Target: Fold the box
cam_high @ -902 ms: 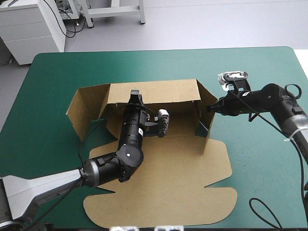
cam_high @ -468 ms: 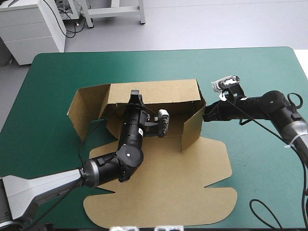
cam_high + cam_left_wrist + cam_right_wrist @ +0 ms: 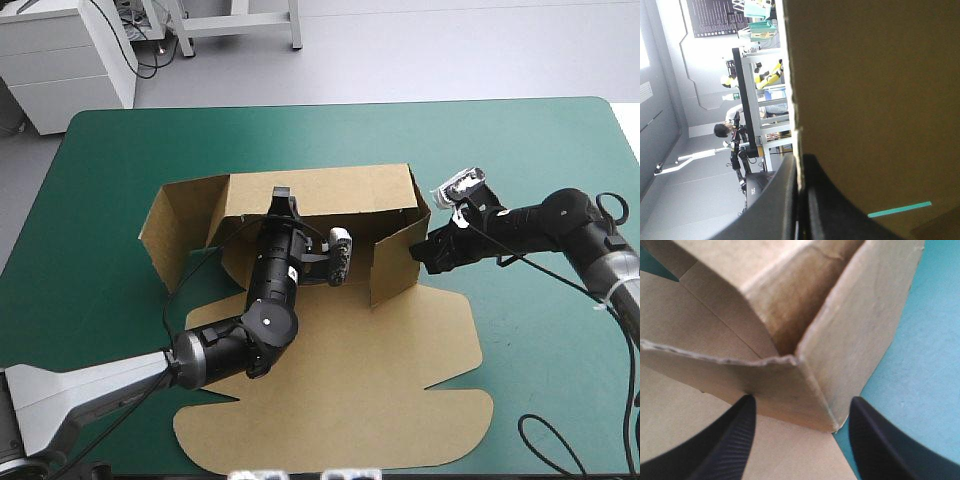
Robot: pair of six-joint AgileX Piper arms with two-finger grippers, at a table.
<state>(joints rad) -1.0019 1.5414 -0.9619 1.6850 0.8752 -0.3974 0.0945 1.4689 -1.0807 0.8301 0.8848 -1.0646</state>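
The brown box [image 3: 380, 340] lies mid-table, its lid flat toward the near edge and its back wall [image 3: 340, 190] raised. My left gripper [image 3: 283, 203] reaches over the floor and is shut on the back wall's top edge. In the left wrist view the board's edge [image 3: 875, 100] runs between the closed fingers of the left gripper [image 3: 799, 175]. The right side wall [image 3: 395, 265] stands swung inward. My right gripper [image 3: 422, 252] sits at its outer corner, open. In the right wrist view the box corner [image 3: 815, 390] lies between the spread fingers of the right gripper [image 3: 800, 425].
The box's left flap [image 3: 170, 225] stands splayed outward toward the table's left side. Teal-green cover [image 3: 540, 150] shows around the box, widest along the far edge and on the right.
My right gripper has moved left, swinging the right side wall inward over the box floor, and its fingers have parted. The left arm has held still on the back wall.
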